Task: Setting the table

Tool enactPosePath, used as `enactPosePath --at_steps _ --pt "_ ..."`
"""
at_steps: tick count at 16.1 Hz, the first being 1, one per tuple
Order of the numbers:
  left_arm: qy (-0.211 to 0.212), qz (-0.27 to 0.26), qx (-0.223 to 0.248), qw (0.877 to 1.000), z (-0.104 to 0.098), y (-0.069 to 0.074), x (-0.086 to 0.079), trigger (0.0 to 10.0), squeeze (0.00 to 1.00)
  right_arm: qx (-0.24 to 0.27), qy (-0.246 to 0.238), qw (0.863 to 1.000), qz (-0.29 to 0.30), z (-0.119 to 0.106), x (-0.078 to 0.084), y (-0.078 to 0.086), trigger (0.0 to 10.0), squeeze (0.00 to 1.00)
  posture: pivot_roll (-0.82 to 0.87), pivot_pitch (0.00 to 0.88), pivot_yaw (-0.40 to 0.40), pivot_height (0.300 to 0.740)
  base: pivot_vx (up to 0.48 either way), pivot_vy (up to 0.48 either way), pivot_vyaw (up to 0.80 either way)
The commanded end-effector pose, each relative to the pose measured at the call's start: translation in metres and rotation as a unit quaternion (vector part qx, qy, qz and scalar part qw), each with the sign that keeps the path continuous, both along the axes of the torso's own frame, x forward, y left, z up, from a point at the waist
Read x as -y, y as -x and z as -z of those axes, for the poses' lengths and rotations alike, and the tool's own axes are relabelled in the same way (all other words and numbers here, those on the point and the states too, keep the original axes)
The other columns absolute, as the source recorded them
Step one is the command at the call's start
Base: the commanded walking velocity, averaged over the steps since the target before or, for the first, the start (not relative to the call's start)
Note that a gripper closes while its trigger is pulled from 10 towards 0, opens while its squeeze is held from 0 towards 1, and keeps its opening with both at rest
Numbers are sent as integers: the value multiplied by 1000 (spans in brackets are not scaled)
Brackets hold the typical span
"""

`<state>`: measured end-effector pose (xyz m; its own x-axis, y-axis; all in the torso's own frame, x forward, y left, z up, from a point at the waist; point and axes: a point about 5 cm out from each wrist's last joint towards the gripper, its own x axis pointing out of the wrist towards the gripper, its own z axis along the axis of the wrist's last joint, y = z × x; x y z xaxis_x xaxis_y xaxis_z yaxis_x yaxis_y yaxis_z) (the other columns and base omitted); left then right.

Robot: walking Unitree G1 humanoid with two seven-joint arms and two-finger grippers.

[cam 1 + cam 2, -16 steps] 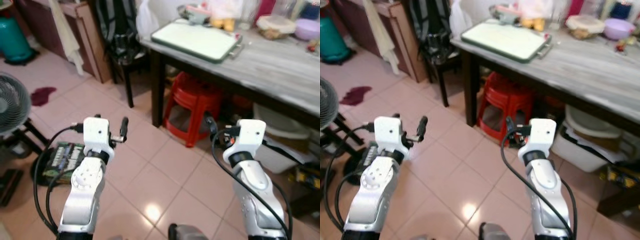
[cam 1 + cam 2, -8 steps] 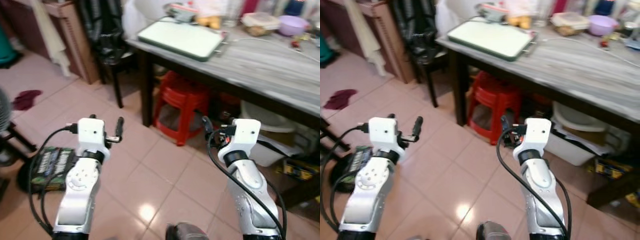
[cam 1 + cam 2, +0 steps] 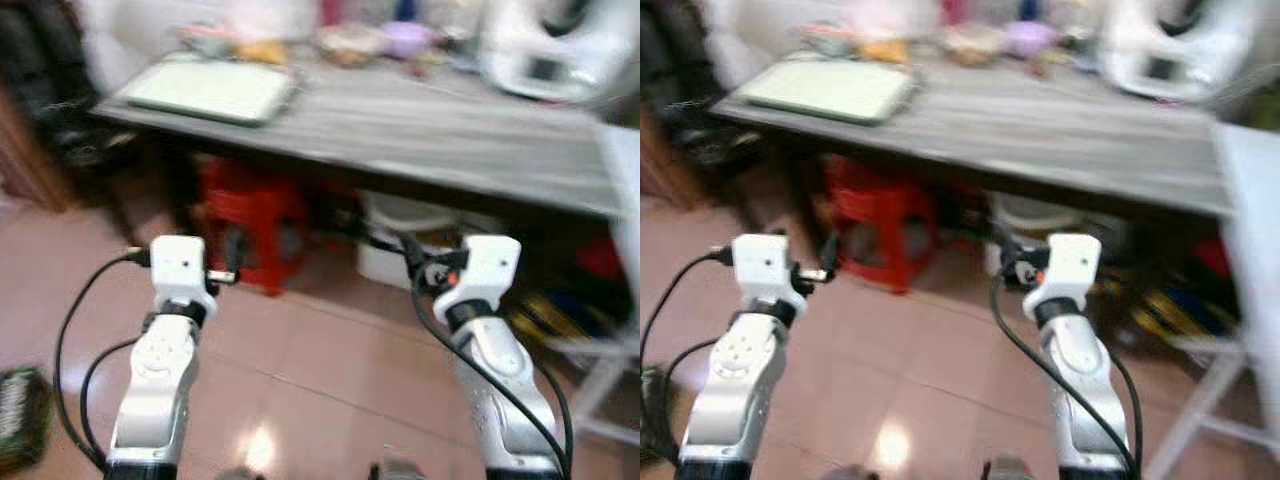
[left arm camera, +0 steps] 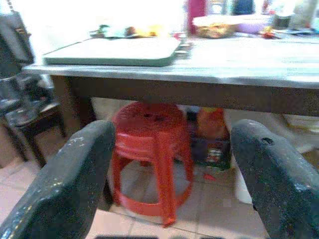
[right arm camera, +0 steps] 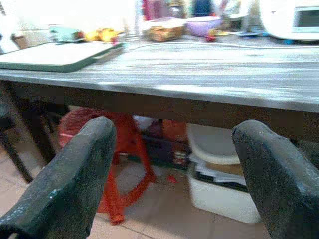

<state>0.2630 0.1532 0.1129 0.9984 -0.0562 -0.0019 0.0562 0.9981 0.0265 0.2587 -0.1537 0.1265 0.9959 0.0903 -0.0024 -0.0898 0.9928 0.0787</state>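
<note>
left eye view | table (image 3: 420, 125) ahead | red stool (image 3: 245, 215) beneath | both pincers spread

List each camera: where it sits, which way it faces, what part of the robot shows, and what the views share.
Left eye view: on the head, looking forward and down at the grey table and tiled floor; both silver arms show, the left gripper and right gripper raised before the table.
Right eye view: the same stereo camera, same scene slightly shifted.
Left wrist view: along that gripper's open black fingers toward the red stool under the table.
Right wrist view: between its open fingers at the table edge and white bin.
Shared: both wrist views show the stool and green tray.
</note>
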Motion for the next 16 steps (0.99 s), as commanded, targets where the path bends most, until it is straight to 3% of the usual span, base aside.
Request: enactPosePath --at_steps 1,8,16 --pt "-3 4 3 1000 -2 0 3 10000 0 4 -1 1000 4 -3 3 1 10000 0 -30 14 18 740 0 0 -800" --pt "-2 4 7 1000 -3 1 3 10000 0 8 0 1000 -6 -5 3 2 10000 0 -32 18 13 740 0 0 -747" --pt "-8 11 9 1000 -3 2 6 10000 0 18 -2 1000 -19 -11 -1 1 10000 0 -35 16 16 740 260 -353 0"
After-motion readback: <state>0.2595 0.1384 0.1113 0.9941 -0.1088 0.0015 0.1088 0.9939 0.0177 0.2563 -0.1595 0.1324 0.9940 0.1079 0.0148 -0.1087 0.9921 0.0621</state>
